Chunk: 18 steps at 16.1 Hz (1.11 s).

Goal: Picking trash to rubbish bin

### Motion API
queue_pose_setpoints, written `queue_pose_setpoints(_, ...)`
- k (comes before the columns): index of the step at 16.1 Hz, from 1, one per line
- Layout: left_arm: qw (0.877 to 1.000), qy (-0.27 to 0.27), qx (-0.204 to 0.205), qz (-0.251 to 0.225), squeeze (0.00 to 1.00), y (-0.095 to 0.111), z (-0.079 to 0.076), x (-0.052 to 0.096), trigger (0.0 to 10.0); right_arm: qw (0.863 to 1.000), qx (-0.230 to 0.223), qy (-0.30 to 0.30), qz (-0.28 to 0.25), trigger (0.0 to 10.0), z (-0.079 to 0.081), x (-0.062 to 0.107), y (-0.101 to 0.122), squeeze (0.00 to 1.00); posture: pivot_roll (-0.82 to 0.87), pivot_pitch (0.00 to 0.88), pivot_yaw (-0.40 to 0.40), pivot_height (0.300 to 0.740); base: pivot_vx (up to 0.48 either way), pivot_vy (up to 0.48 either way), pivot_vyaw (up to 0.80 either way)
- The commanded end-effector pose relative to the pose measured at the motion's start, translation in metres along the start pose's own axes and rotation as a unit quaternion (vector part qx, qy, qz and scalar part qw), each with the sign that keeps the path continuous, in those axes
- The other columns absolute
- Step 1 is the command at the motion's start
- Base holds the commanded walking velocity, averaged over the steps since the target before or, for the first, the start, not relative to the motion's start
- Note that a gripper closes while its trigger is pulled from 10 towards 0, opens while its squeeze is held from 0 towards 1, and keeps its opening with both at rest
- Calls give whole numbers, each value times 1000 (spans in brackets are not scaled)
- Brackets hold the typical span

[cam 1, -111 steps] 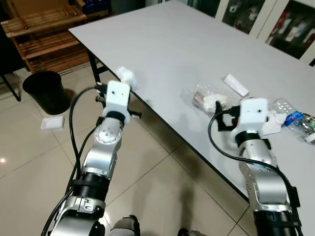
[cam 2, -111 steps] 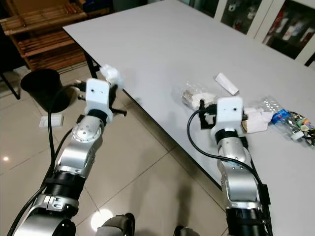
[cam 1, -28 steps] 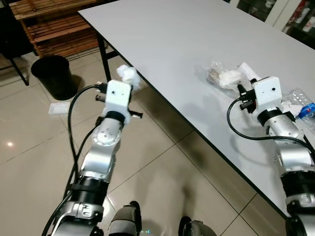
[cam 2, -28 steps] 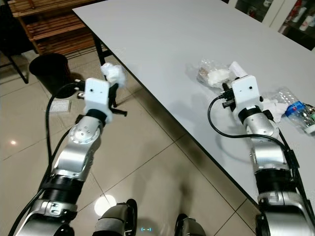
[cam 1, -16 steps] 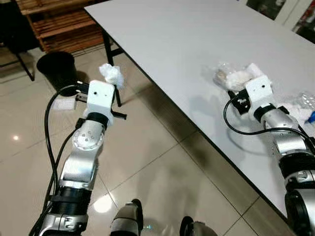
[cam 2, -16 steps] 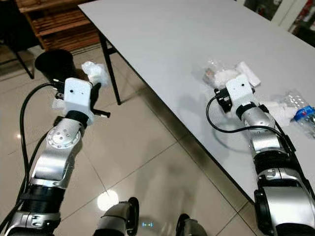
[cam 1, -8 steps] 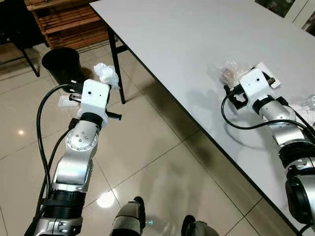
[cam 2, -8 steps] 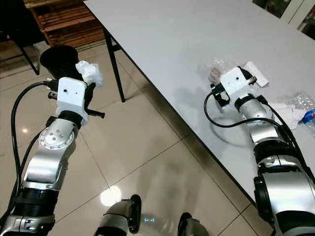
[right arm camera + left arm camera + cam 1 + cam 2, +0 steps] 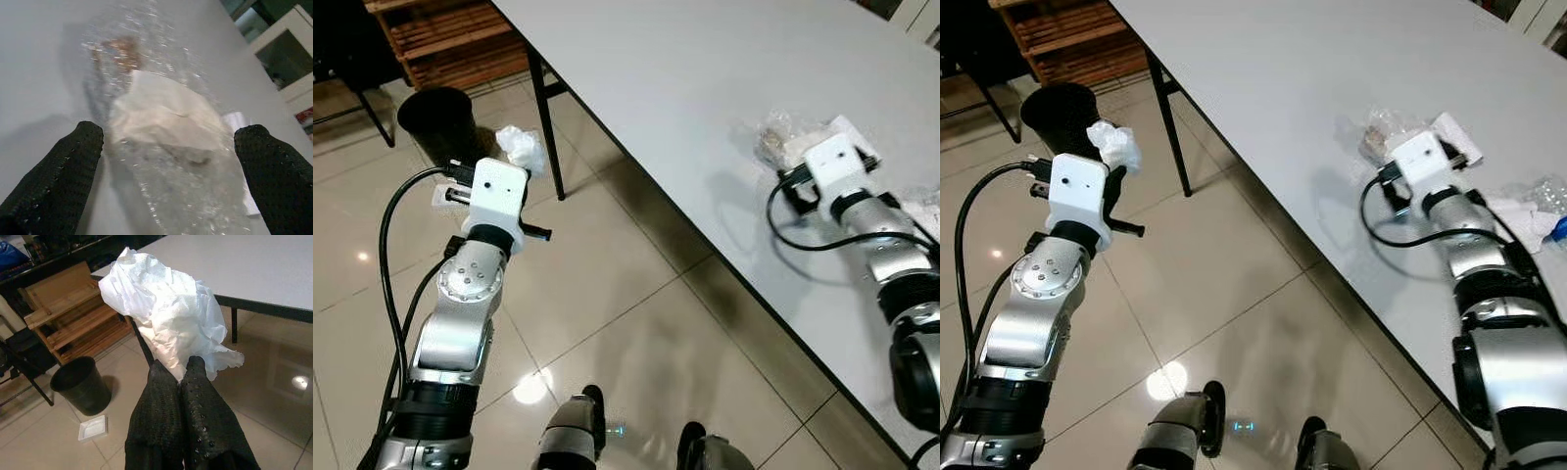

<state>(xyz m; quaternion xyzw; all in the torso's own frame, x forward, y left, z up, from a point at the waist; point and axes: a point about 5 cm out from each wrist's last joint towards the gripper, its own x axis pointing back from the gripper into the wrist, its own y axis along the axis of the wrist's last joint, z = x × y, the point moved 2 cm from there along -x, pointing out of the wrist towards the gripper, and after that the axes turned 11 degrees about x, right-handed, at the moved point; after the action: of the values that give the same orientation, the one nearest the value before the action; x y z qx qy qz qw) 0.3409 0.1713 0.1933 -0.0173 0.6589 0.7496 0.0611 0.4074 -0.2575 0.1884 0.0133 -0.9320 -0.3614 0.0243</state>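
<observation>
— Where's the bin from the left gripper point(image 9: 177, 377)?
— The black rubbish bin point(image 9: 437, 122) stands on the floor just ahead of it; fingers pressed together on a crumpled tissue point(image 9: 164, 323).
— And the right gripper point(image 9: 168, 161)?
— Fingers spread wide, straddling the clear plastic bag point(image 9: 166, 127) on the table point(image 9: 705, 88), not touching.

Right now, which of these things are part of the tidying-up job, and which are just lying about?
Part of the job:
- crumpled white tissue, pinched in the left fingers
- clear plastic bag on the table, between the open right fingers
- black bin on the floor
- plastic bottle on the table

Just lying about:
- wooden rack
- grey table
- small white tray on the floor
</observation>
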Motion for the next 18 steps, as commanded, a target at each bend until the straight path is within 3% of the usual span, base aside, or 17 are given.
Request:
queue_pose_setpoints(1, 1000, -2, -3, 0, 0, 1, 1, 4, 0, 1000, 1, -10, 23, 10000, -7, 3, -10, 1000, 560, 282, -11, 740, 0, 0, 0)
queue_pose_setpoints(2, 1000, -1, -4, 0, 0, 1, 2, 5, 0, 1000, 1, -12, 25, 10000, -7, 3, -10, 953, 560, 282, -11, 740, 0, 0, 0)
queue_pose_setpoints(3, 1000, 0, -4, 1, 0, 1, 2, 5, 0, 1000, 1, -11, 27, 10000, -6, 3, -11, 204, 568, 282, -11, 740, 0, 0, 0)
queue_pose_setpoints(4, 1000, 0, -4, 1, 0, 1, 2, 5, 0, 1000, -2, -8, 30, 10000, -3, 3, -12, 0, 568, 282, -11, 740, 0, 0, 0)
queue_pose_setpoints(10, 1000, -2, -7, 2, 0, 3, 3, 6, 0, 996, -61, 41, 46, 9725, 21, 7, -24, 0, 580, 286, -3, 740, 0, 0, 0)
queue_pose_setpoints(11, 1000, -2, -7, 2, 0, 3, 2, 6, 0, 996, -65, 43, 48, 2784, 23, 8, -25, 0, 580, 285, -5, 740, 0, 0, 0)
queue_pose_setpoints(12, 1000, -3, -7, 3, 0, 3, 2, 6, 0, 996, -66, 44, 50, 0, 24, 8, -26, 0, 580, 285, -4, 740, 0, 0, 0)
queue_pose_setpoints(18, 1000, -1, -8, 2, 0, 4, 3, 6, 0, 995, -69, 56, 46, 0, 35, 8, -24, 0, 597, 284, -5, 740, 0, 0, 0)
